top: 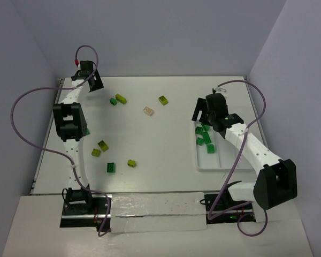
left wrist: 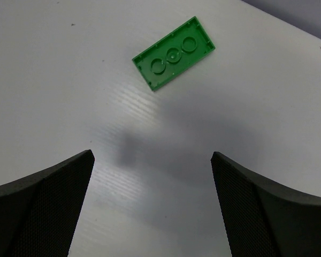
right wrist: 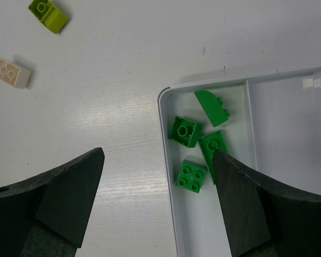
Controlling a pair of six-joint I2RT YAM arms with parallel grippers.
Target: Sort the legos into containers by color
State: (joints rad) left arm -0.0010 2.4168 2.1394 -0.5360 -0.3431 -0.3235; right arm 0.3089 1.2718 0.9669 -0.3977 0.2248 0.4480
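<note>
The counter point(top: 166, 134) is closed in by walls point(top: 150, 37) on the left, far and right sides. The tray point(top: 219, 161) is set near the right edge, its long side running toward the far wall. Open room is left across the middle of the counter, where loose bricks point(top: 131, 163) are scattered. 1 peach brick point(top: 148, 111) lies near the centre, with a yellow-green brick point(top: 163, 100) near it on the right. A dark green brick point(top: 113, 101) lies further left, just beside another yellow-green one. 4 more are spread nearer the arm bases.

The left arm point(top: 72, 123) is stretched into the far left corner. The left jaws are spread wide and nothing is held. In the left wrist view a flat green brick point(left wrist: 174, 53) is seen lying underside up on bare counter ahead of the jaws, roughly centred between them and well apart from both fingers point(left wrist: 43, 214). The counter's edge is seen close beyond it.

The right jaws are likewise wide open and empty, above the tray's far corner point(right wrist: 163, 96) on its left side. That corner is seen between the fingers: 1 finger point(right wrist: 48, 203) is over bare counter, the other over the tray. 5 green bricks point(right wrist: 184, 130) are gathered in the tray's left compartment, next to the divider point(right wrist: 251, 123). 1 of them is partly hidden by the finger over the tray.
</note>
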